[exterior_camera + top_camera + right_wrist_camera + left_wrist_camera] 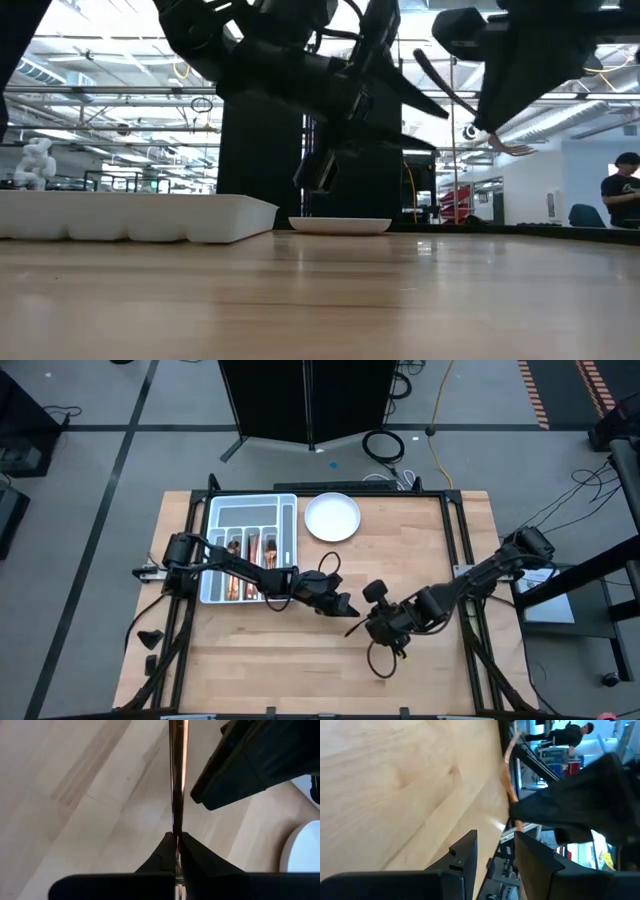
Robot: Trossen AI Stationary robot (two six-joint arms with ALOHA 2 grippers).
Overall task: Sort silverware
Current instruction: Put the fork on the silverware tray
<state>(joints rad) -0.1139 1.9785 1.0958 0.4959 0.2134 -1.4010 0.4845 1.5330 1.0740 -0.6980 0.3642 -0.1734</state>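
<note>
- Silverware (243,556) lies mostly in the grey compartmented tray (288,520) at the far left of the table (300,660); you can see several copper pieces stacked lengthwise in its middle compartments.
- One more copper piece (177,775) is off the table, held in the air by the right gripper (177,842) near the table's centre.
- Your right gripper has its fingers (192,852) pressed together on that piece's end; the slim shaft runs straight out from between them in the right wrist view.
- From the low view, the held piece (462,105) ends in tines, so it reads as a fork, and it hangs well above the wood.
- Your left gripper (345,605) sits just left of the right gripper, close to it over the middle of the table.
- Its fingers (465,852) are parted with a clear gap between them, and nothing sits in that gap.
- Seen from the left wrist, the fork (508,770) passes beyond those open fingers, next to the dark bulk of the right gripper (580,805).
- A white round plate (332,517) rests just right of the tray at the far edge; you can see nothing on it.
- Beyond the table, a person (622,195) in dark clothes shows at the right of the room in the low view.
</note>
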